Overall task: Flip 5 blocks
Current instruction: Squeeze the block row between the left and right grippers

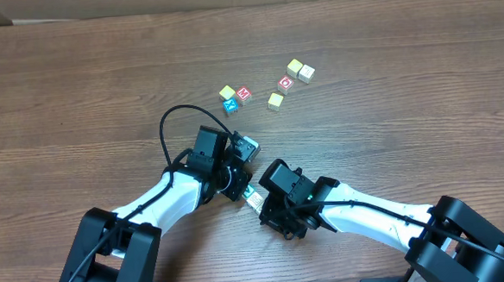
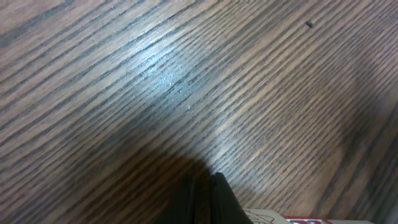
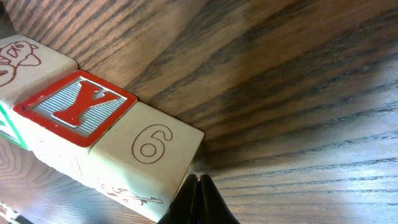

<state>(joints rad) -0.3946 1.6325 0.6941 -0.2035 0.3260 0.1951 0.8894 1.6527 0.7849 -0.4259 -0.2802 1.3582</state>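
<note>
Seven small pale wooden alphabet cubes (image 1: 275, 100) lie scattered well ahead of both end effectors in the overhead view, with bare brown wood-grain bench (image 1: 76, 81) open on every side. A short row of cubes (image 1: 251, 196) sits between the left end effector (image 1: 242, 188) and the right end effector (image 1: 258, 207).

Left wrist view: the left end effector (image 2: 202, 186) is fully closed and empty, with open bench ahead. A pale cube edge (image 2: 267, 218) shows just right of its tips.

Right wrist view: the right end effector (image 3: 199, 186) is closed on nothing, tips just beside a corner of the pale "6" cube (image 3: 149, 152). The row's long axis runs up-left through the red "Y" cube (image 3: 78, 106), printed faces upward.
</note>
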